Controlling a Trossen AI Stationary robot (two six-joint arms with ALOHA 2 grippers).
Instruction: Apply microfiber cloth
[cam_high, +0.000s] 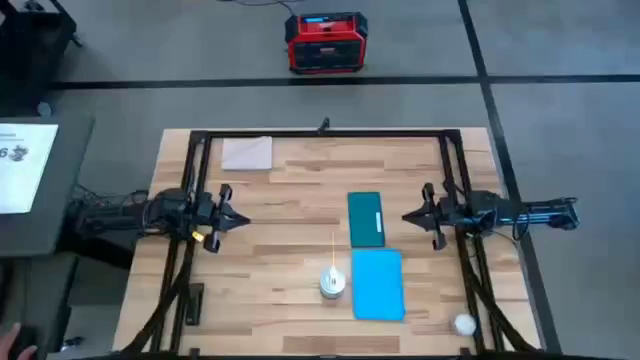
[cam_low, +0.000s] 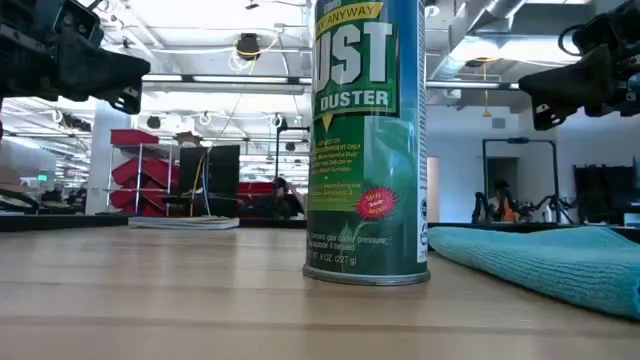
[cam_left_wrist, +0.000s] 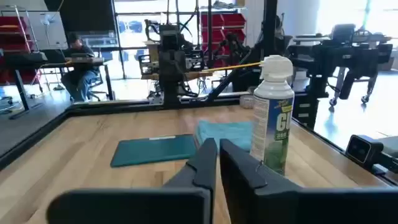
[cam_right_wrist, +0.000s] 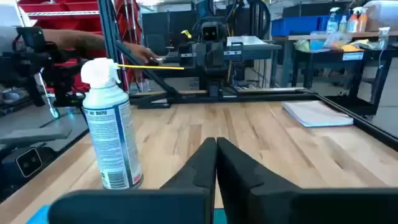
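Sky-blue microfiber cloth (cam_high: 378, 284) lies flat near the desk's front edge, just in front of the dark teal tablet (cam_high: 366, 218) and beside the upright duster can (cam_high: 332, 282). Left gripper (cam_high: 236, 219) and right gripper (cam_high: 410, 215) hover at the desk's left and right edges, jaws together. A sound pickup probably means the right gripper opening, pinching one cloth edge clear of the can, then dragging it over the tablet.

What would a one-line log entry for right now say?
left pincer: shut, idle | right pincer: shut, idle | microfiber cloth: flat, untouched
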